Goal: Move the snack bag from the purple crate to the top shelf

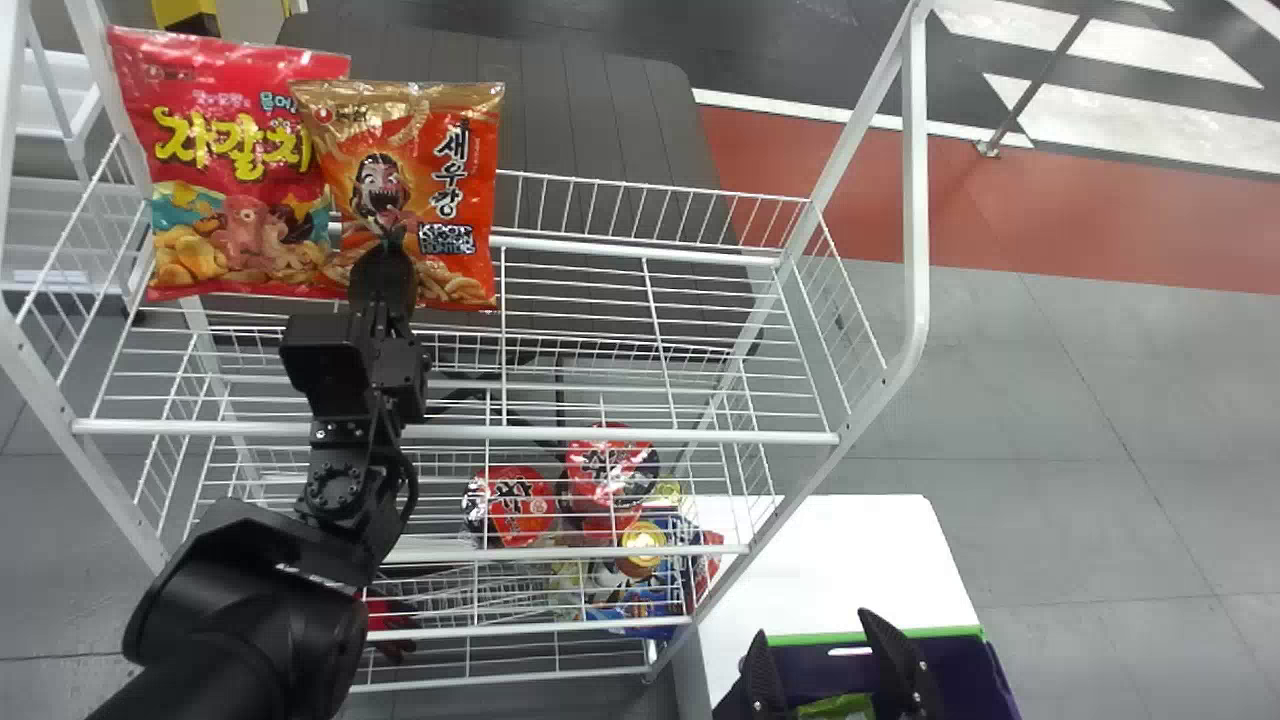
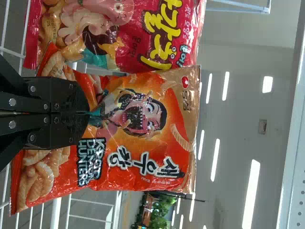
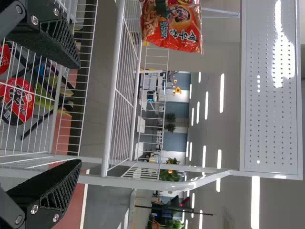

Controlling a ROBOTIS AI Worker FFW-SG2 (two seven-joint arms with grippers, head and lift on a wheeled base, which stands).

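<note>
My left gripper [image 1: 390, 243] is at the top shelf [image 1: 640, 245], shut on the front of the orange snack bag [image 1: 470, 190]. The bag stands upright there, partly overlapping a pink-red snack bag [image 1: 235, 150]. In the left wrist view the left gripper [image 2: 90, 114] pinches the orange bag [image 2: 152, 143] at its lower middle, creasing the film. Over the purple crate [image 1: 990, 680], my right gripper [image 1: 825, 650] is open, with a green packet [image 1: 838, 706] below it. The right wrist view has the right gripper [image 3: 79, 114] with its fingers wide apart, and the orange bag [image 3: 174, 28] farther off.
White wire shelves form the rack, with a post [image 1: 916, 180] on the right side. Red noodle packs [image 1: 515, 505] and other goods sit on lower levels. A white table [image 1: 830, 560] stands beside the rack, next to the crate.
</note>
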